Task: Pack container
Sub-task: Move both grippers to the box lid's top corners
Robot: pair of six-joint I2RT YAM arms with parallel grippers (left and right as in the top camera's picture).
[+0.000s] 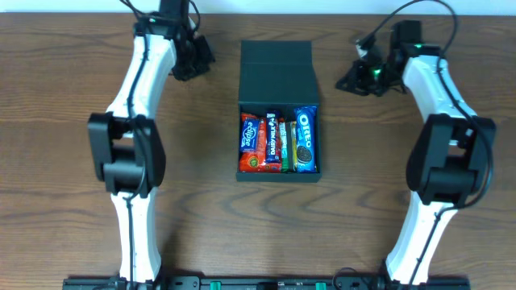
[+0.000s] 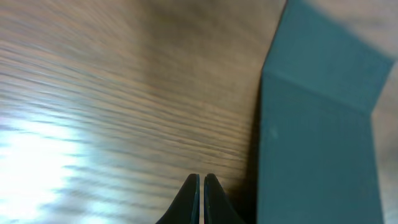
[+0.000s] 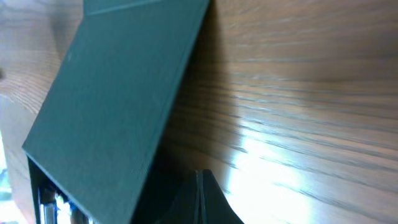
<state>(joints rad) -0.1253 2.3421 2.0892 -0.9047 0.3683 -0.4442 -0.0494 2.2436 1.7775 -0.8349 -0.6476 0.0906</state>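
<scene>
The container (image 1: 278, 72), a dark green-black box, sits at the table's middle with its flap lid folded back flat toward the far side. Inside lie several snack packets: a red and blue one (image 1: 251, 142), a red and blue bar (image 1: 272, 137), a green bar (image 1: 283, 145) and a blue Oreo pack (image 1: 305, 140). My left gripper (image 1: 201, 58) is shut and empty, left of the lid; the left wrist view shows its tips (image 2: 201, 180) beside the lid (image 2: 317, 143). My right gripper (image 1: 347, 80) is shut and empty, right of the lid (image 3: 118, 106); its tips show in the right wrist view (image 3: 200, 177).
The wooden table (image 1: 72, 97) spreads to both sides of the box. The arms' bases stand at the near edge, left (image 1: 137, 258) and right (image 1: 415, 258).
</scene>
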